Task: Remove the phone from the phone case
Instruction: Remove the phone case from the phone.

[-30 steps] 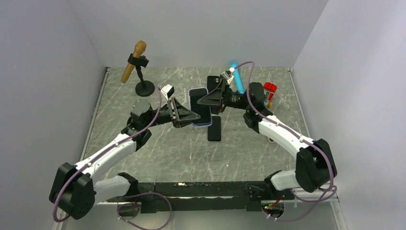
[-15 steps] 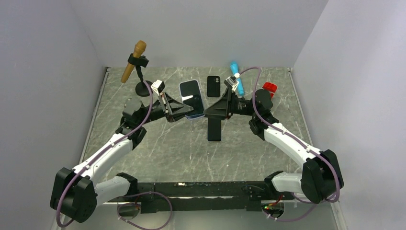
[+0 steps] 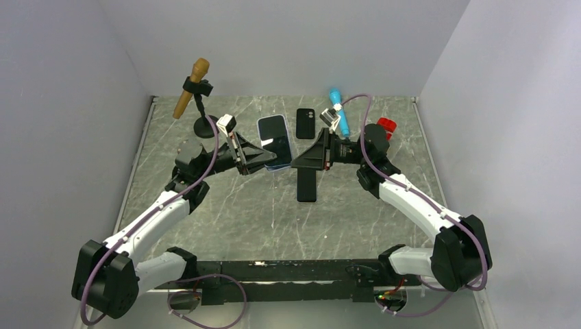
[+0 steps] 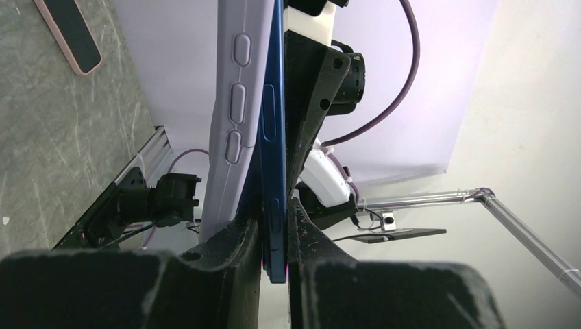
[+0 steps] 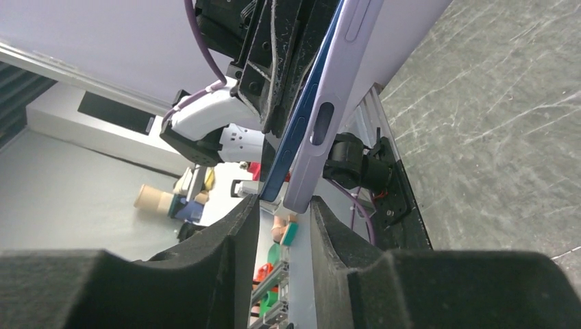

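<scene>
A blue phone [image 3: 274, 139] in a lavender case is held in the air above the table's middle, between both grippers. My left gripper [image 3: 264, 157] is shut on the phone's lower edge. In the left wrist view the blue phone edge [image 4: 273, 137] sits between the fingers of my left gripper [image 4: 275, 236], and the lavender case [image 4: 234, 103] stands slightly away from the phone on its left. My right gripper [image 3: 299, 161] is partly open by the other corner. In the right wrist view, the fingers of my right gripper [image 5: 284, 209] stand apart at the end of the case [image 5: 336, 96] and phone [image 5: 299, 140].
A black phone [image 3: 307, 185] lies flat on the table below the held one, and a small black case [image 3: 305, 123] lies behind. A microphone on a stand [image 3: 192, 88] is at the back left. A blue tube [image 3: 337, 110] and a red object [image 3: 386, 126] are at the back right.
Over the last second my left gripper lifted the cased phone and carried it a little back and left. In the last half second almost nothing moved.
</scene>
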Available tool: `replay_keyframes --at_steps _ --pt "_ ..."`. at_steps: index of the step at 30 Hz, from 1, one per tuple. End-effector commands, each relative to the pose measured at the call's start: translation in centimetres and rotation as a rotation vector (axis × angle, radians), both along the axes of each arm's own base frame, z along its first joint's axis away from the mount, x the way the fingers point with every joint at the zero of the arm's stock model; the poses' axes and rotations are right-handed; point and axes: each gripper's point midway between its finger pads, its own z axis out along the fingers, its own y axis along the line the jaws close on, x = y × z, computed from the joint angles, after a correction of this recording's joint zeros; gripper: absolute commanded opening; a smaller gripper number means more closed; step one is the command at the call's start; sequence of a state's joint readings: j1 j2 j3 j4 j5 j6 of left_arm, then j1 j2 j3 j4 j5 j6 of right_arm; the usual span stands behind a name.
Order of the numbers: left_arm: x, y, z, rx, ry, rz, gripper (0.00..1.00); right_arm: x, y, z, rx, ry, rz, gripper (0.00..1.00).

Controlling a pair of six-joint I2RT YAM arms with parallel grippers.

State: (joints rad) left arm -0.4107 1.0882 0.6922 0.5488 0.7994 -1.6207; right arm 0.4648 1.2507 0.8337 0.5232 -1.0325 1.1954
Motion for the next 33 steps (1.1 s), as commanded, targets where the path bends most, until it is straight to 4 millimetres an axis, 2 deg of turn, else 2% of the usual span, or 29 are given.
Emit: replay_keyframes --at_steps 1,4,8,10,13,17,24,33 --pt "-1.1 0.6 5.5 -0.09 -0.177 -0.001 0.0 -0.3 0.0 0.9 0.011 -0.078 0.03 0.37" --pt "-1.2 0.6 5.6 -0.092 -0.176 -0.002 0.0 -0.5 -0.1 0.7 0.019 -0.083 0.027 0.5" --pt "-1.1 0.7 5.8 -0.102 -0.178 0.001 0.0 -1.1 -0.3 0.7 0.043 -0.091 0.037 0.56" --pt "-1.2 0.7 5.9 -0.108 -0.179 0.0 0.0 -1.2 -0.4 0.6 0.047 -0.091 0.039 0.54" --pt "-1.3 0.7 6.1 -0.116 -0.181 -0.001 0.0 -1.2 -0.4 0.5 0.054 -0.087 0.041 0.44" --pt "-1.3 0.7 6.1 -0.114 -0.182 -0.007 0.0 -1.0 -0.3 0.3 0.047 -0.08 0.036 0.44" --pt "-1.4 0.6 5.7 -0.097 -0.172 -0.011 0.0 -0.2 0.1 1.3 0.066 -0.09 0.027 0.43" --pt "-2.1 0.2 5.7 -0.091 -0.167 -0.036 0.0 1.1 2.0 1.8 0.076 -0.067 0.02 0.29"
